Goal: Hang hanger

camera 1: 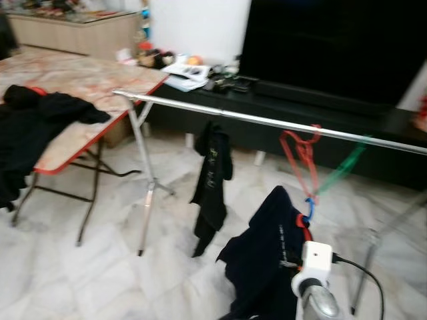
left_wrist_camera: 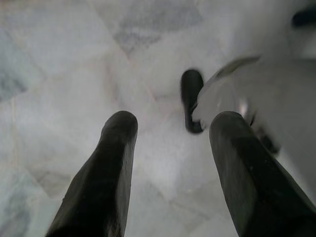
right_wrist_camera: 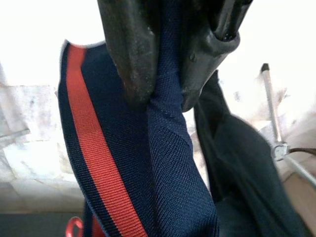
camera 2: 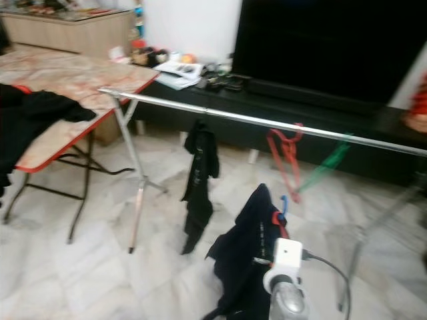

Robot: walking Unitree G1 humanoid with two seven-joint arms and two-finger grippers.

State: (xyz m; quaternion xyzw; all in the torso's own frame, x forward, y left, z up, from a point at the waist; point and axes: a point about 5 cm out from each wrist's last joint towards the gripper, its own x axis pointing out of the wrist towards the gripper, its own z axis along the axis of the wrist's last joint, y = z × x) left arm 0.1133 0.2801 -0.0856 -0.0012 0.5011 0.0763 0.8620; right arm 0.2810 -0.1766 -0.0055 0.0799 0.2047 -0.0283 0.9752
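A silver clothes rail (camera 1: 267, 122) runs across the room on thin legs. A black garment (camera 1: 212, 183), a red hanger (camera 1: 299, 155) and a green hanger (camera 1: 343, 167) hang from it. Below and in front of the rail, my right arm (camera 1: 316, 267) holds up a navy garment with a red stripe (camera 1: 263, 257), and a blue hanger hook (camera 1: 309, 208) pokes out at its top. In the right wrist view my right gripper (right_wrist_camera: 165, 96) is shut on the navy fabric (right_wrist_camera: 173, 163). My left gripper (left_wrist_camera: 173, 123) hangs open over the marble floor.
A folding table (camera 1: 80, 83) with a red edge stands at the left with black clothes (camera 1: 33, 123) piled on it. Behind the rail are a low dark cabinet (camera 1: 280, 107) with clutter and a large black screen (camera 1: 333, 47). The rack's legs (camera 1: 143, 193) stand on the floor.
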